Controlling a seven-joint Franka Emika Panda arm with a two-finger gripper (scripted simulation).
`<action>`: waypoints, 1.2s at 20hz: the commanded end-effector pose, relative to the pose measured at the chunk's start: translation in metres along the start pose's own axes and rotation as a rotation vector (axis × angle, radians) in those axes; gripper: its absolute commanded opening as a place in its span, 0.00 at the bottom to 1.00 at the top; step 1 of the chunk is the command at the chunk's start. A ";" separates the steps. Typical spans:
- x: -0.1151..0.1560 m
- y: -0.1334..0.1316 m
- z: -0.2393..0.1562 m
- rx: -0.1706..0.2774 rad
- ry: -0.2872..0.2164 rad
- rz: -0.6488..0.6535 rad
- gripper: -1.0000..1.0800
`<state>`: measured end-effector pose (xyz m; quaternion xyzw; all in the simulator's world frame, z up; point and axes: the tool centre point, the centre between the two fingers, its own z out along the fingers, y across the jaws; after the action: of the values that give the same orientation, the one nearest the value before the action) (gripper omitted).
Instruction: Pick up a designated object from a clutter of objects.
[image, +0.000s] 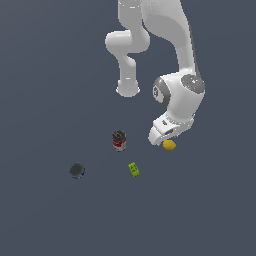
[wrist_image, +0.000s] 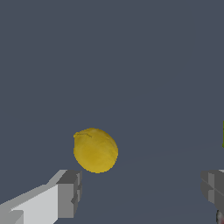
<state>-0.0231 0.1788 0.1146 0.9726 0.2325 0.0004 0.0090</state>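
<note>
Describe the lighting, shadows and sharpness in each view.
Exterior view: flat, even light, no cast shadows or glare; the lemon-like lump, can, green block and dark disc are tiny and coarse. Wrist view: the lump is sharp and softly shaded, the open tool blocky, without blur.

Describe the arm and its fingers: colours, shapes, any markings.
The arm is glossy white, built of rounded tubular segments with bulbous joints; the wrist joint carries dark grey caps. The gripper has a white body and two blocky grey fingers with flat faces. No cables show, only small markings on the caps.
</note>
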 end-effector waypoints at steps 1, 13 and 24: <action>-0.001 -0.016 0.014 0.006 0.002 -0.035 0.96; -0.005 -0.040 0.036 0.017 0.003 -0.085 0.96; -0.006 -0.042 0.076 0.017 0.004 -0.088 0.96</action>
<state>-0.0472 0.2116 0.0439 0.9615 0.2748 -0.0006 0.0001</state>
